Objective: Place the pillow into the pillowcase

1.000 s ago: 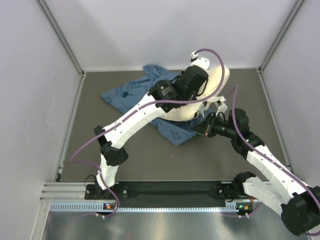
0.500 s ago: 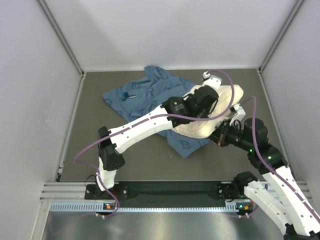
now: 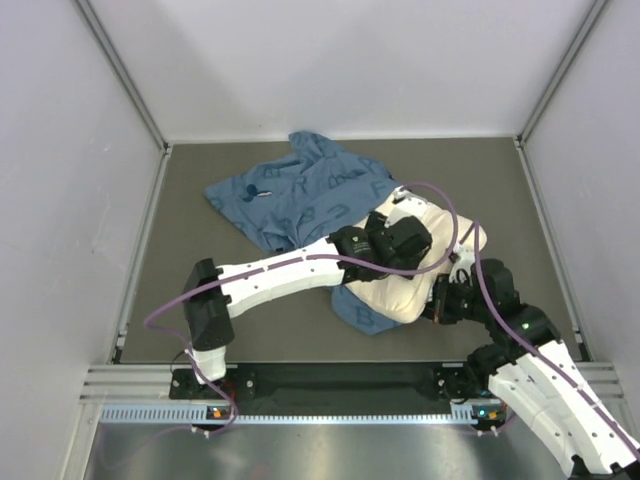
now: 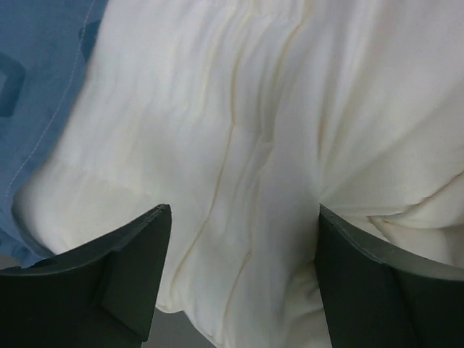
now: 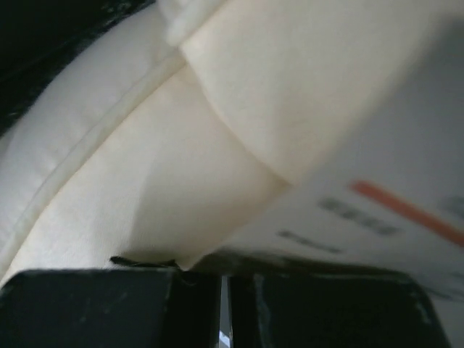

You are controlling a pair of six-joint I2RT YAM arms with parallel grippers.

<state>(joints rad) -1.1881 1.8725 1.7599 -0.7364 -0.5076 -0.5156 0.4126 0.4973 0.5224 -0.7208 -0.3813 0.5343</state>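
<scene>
The cream pillow [image 3: 400,292] lies on the table, its left edge resting on the crumpled blue pillowcase [image 3: 300,195]. My left gripper [image 3: 406,248] hovers over the pillow's middle. In the left wrist view the left gripper [image 4: 239,268] is open, with the dark fingers [image 4: 130,279] set wide apart above the creased pillow [image 4: 254,109] and a strip of pillowcase [image 4: 36,72] at the left. My right gripper [image 3: 441,301] sits at the pillow's right edge. Seen from the right wrist, the right gripper [image 5: 223,279] is shut, pinching the pillow [image 5: 145,181] at a corner beside its white tag [image 5: 377,210].
Grey walls enclose the table [image 3: 180,290] on three sides, with metal rails along their bases. The left arm's long white link [image 3: 280,270] crosses over the table and the pillowcase's left edge. Purple cables loop over both arms.
Both arms have drawn back toward the near edge and the pillow has come down with them. My left gripper has opened and let go of the pillow.
</scene>
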